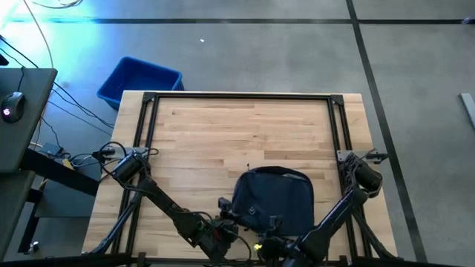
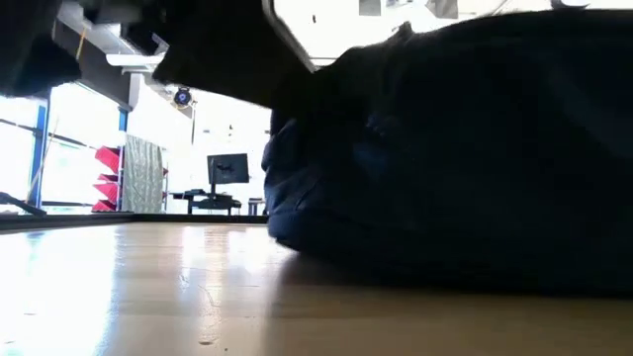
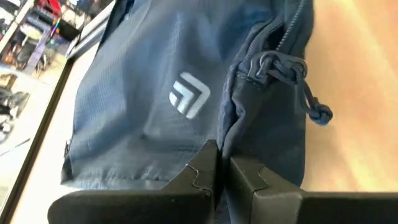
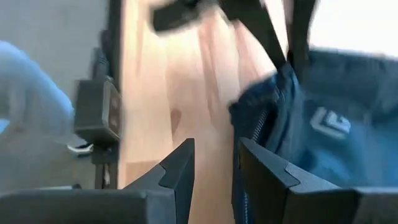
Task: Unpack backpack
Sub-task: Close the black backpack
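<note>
Grey floor with dark tape lines is seen around a pale butcher-block table (image 1: 252, 133) in the high view, with a rigid blue bin (image 1: 139, 80) on the floor beyond the far-left corner. The backpack (image 1: 273, 199), a rounded dark navy fabric bag, lies at the near edge, slightly right of the middle, its long axis judged to run across the table. Both arms reach in from the left and right sides of the table and meet at its near side; the left tool (image 1: 223, 222) is at its near-left flank, the right tool (image 1: 269, 245) at the near edge just beside it. Neither arm is clearly nearer.

At table height, the backpack is shown as a slack, soft mound resting flat on the wood, with a bright room behind.

From the left wrist, the left tool's fingers are seen pressed together, tips against the ripstop fabric; whether a fold is pinched cannot be told. A white logo (image 3: 189, 96) and a knotted zipper cord (image 3: 298, 81) lie just ahead.

From the right wrist, the right tool's fingers stand slightly apart with nothing between them; the zipper edge of the backpack lies just ahead, to one side.
</note>
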